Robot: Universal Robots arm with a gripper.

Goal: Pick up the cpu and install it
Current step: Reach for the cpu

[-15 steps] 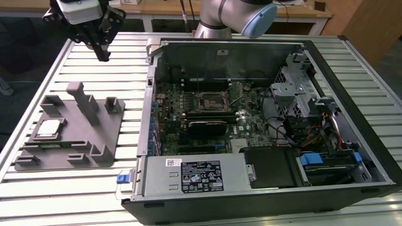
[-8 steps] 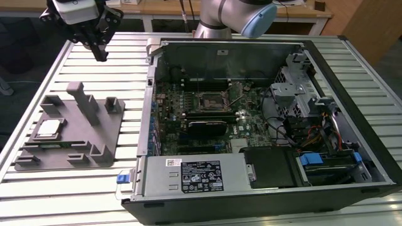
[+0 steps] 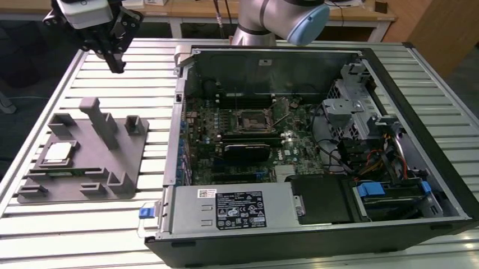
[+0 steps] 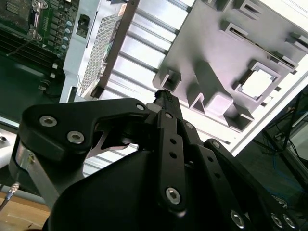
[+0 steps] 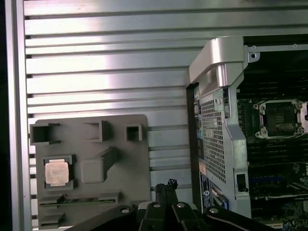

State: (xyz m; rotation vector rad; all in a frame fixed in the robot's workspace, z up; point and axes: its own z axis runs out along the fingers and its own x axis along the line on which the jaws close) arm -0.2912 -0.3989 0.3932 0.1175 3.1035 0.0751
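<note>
The cpu [image 3: 58, 152], a small silver square chip, lies flat in a pocket of the grey tray [image 3: 112, 168] at the exterior view's left. It also shows in both wrist views, cpu [image 5: 57, 172] and cpu [image 4: 257, 83]. My gripper [image 3: 118, 68] hangs high above the table, over the gap between the tray and the computer case and well away from the cpu. Its black fingers meet at one tip in both wrist views, gripper [image 5: 167, 185] and gripper [image 4: 162, 94], shut with nothing held. The empty socket [image 3: 254, 119] sits on the motherboard inside the open computer case [image 3: 419, 101].
The grey tray [image 5: 120, 159] carries upright blocks and slots, one tall post [image 3: 101, 120] near its middle. The case's metal side wall [image 5: 219, 120] rises between tray and motherboard. Cables, a drive cage and a power supply [image 3: 232, 207] crowd the case. The table is slatted aluminium [image 3: 75, 235].
</note>
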